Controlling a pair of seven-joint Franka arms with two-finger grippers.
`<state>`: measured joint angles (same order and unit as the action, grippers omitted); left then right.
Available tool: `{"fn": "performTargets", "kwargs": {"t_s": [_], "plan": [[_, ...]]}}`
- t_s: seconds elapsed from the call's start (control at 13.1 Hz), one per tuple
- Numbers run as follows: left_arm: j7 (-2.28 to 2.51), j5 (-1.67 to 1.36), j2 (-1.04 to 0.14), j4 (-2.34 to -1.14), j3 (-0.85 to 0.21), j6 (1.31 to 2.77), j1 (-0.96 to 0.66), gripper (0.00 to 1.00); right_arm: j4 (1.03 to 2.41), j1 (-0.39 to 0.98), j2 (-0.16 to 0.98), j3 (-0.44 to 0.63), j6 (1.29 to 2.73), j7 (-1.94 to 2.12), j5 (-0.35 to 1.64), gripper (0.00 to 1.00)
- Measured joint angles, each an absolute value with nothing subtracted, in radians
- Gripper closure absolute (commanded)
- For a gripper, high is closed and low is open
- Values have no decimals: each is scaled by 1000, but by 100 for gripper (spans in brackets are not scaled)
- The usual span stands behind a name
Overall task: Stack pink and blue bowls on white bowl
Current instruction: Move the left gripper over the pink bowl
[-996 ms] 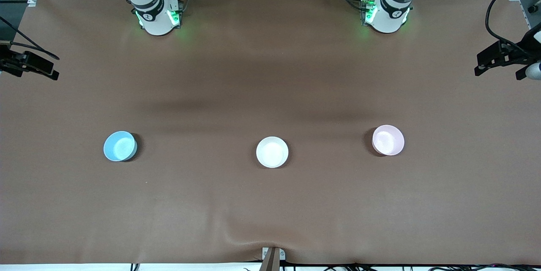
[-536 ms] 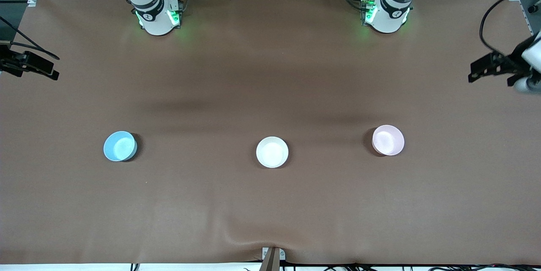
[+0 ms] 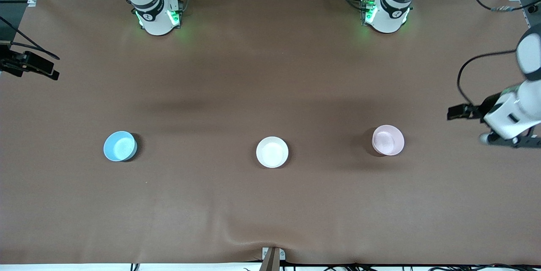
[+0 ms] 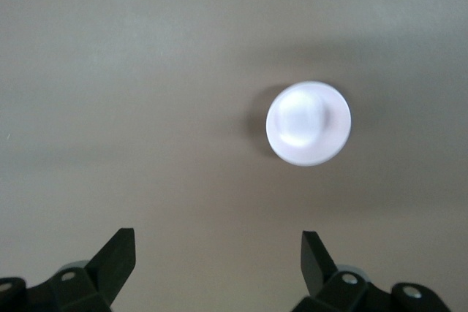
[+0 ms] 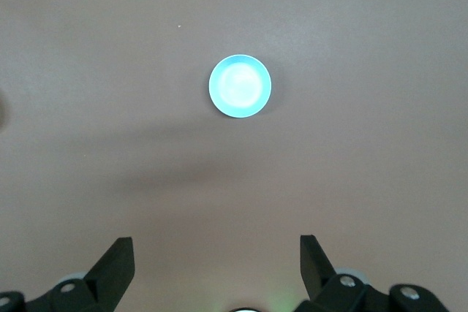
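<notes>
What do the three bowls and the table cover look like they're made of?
Pink bowl, blue bowl and white bowl: glossy, with bright glare inside, so probably glazed ceramic or hard plastic. Table cover: matte brown sheet, wrinkled at its near edge, likely cloth or paper.

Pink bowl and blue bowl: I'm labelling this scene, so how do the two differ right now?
Colour: the pink bowl is pale rosy, the blue bowl light sky blue. Place: the pink bowl sits toward the left arm's end of the table, the blue bowl toward the right arm's end, with the white bowl between them. Both are small, round, upright, empty and unstacked.
</notes>
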<state>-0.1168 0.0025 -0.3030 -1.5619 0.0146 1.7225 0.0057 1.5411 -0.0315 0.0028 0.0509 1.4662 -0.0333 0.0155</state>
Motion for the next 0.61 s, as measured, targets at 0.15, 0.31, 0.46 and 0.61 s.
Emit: {"fn": "performTargets", "kwargs": {"t_s": [0.15, 0.31, 0.46, 0.61], "plan": [[-117, 2, -358, -1576, 14, 1792, 6, 0, 1541, -32, 3, 51, 1467, -33, 15, 0], [-117, 1, -414, -1581, 9, 1849, 4, 0, 1541, -32, 3, 51, 1468, -33, 15, 0], [-115, -2, -464, -1584, 3, 1905, -3, 0, 1541, -32, 3, 51, 1468, -33, 15, 0], [-111, -62, -520, -1592, 1, 1949, -6, 0, 1541, -32, 3, 51, 1468, -33, 15, 0]]}}
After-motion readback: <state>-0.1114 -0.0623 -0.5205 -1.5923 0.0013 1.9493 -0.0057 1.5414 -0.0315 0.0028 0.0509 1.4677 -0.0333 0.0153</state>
